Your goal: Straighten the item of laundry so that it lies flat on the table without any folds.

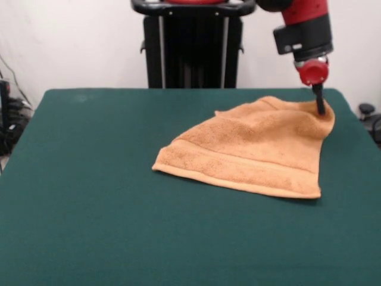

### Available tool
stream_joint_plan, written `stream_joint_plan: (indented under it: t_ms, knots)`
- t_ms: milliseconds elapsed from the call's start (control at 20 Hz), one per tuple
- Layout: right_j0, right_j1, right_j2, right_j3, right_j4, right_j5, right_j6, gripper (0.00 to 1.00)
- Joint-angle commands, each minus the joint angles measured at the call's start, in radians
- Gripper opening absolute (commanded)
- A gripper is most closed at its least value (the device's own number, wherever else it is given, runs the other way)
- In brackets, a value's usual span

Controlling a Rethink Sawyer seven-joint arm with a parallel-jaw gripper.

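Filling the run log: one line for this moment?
gripper: at towel's far corner, grip unclear | towel: partly spread, corner raised | table: green

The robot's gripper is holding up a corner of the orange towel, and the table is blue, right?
Not quite: the table is dark green, not blue, as the front view shows. The rest holds: the gripper is at a raised corner of the orange towel.

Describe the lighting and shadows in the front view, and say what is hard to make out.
Front view: soft, even light with no glare on the table; the towel casts only a thin dark shadow under its near hem and right edge; the gripper shows as a dark sliver against the towel's raised far corner, too indistinct to tell open from shut.
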Motion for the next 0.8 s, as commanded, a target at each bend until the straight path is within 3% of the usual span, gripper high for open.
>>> stream_joint_plan:
  t_ms: [50,350,800]
  knots:
    - [0.023,0.146,-0.036,-0.153,0.056,0.004,0.144,0.00]
    - [0.003,0.244,0.016,-0.186,0.054,0.084,0.118,0.00]
    - [-0.113,0.243,0.167,-0.100,0.100,0.291,0.037,0.00]
